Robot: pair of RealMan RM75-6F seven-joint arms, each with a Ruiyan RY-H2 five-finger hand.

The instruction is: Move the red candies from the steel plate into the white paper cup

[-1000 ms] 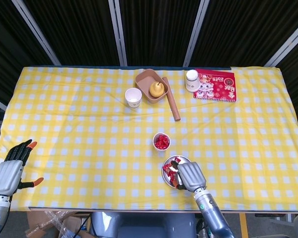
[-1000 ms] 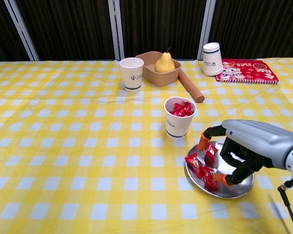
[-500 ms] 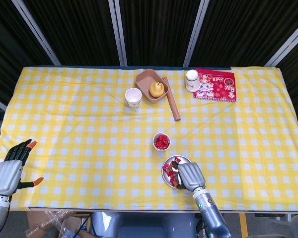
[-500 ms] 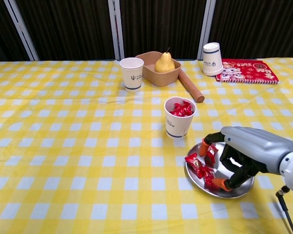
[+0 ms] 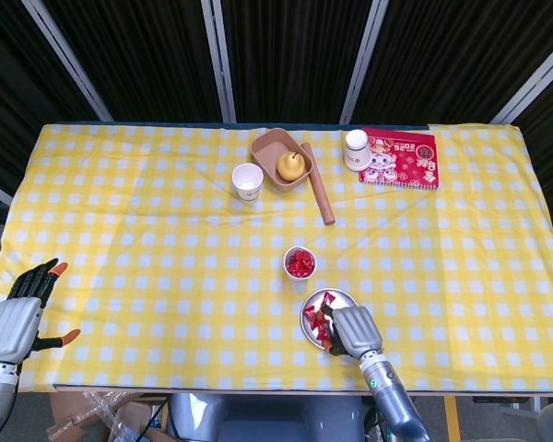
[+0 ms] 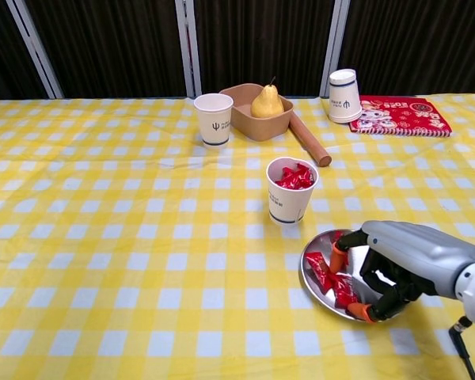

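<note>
— What moved?
— The right robot hand point(image 6: 396, 265) moved down; it now arches over the steel plate point(image 6: 310, 277), fingers curled among the red candies point(image 6: 324, 273). Whether it grips one, I cannot tell.
— And beyond it?
— The paper cup point(image 6: 291, 190), already holding candies, stands just behind the plate. The left robot hand point(image 5: 20, 313) hangs spread at the near left corner.

A table point(image 5: 120, 212) draped in a yellow-and-white checked cloth point(image 6: 103, 237) fills both views. Behind its far edge hang dark pleated curtains point(image 5: 286, 55), crossed by slanting pale metal bars point(image 5: 217, 60). Below the near edge, a cardboard box point(image 5: 78, 414) holding clear plastic sits on the floor. Lighting is even.
</note>
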